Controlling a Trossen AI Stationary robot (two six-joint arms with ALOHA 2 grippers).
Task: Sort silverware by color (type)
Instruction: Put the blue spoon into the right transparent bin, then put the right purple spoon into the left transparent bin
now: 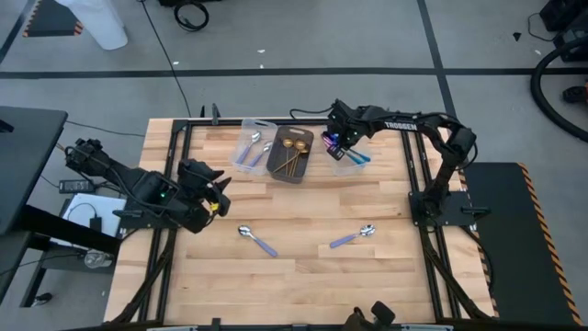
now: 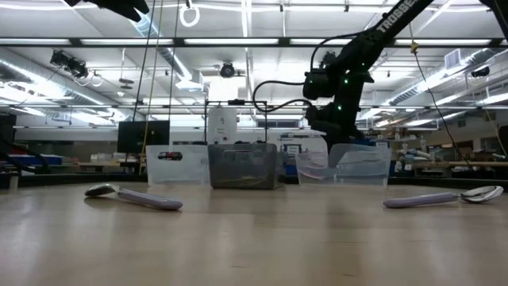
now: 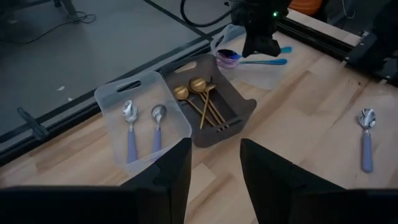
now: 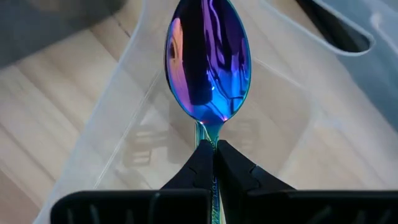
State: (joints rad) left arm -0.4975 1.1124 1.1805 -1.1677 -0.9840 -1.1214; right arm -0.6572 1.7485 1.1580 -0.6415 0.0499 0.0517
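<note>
A: Lighting source?

B: Overhead ceiling strips (image 2: 238, 41), bright and even; they flare white in the low view.

A: Shadows and glare?

B: Soft, short shadows on the table (image 1: 303, 276). Just ahead of the right gripper (image 4: 214, 163), the spoon bowl (image 4: 208, 59) mirrors the lights.

A: Focus?

B: The near tabletop in the low view looks soft, possibly out of focus.

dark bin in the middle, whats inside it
Gold spoons lie inside the dark bin, bowls toward its far end, handles crossing. At least three show; where the handles overlap, an exact count is hard. No other colour shows in it.
</note>
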